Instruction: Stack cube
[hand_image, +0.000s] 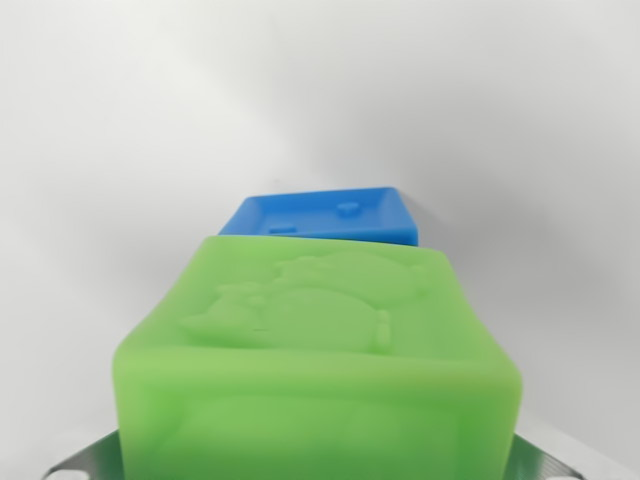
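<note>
Grip: gripper (320, 462) seemingly clamps the green cube (320, 370).
Aim: centre it over the blue cube (325, 217), lower level.

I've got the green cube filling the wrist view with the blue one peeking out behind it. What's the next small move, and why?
Probably nudge the green cube forward toward the blue cube, then lower. The blue one shows only past the green cube's far edge, so the two do not look lined up yet. Metal fingertips flank the green cube at the frame's bottom corners, suggesting it is held, though contact is hidden.
</note>
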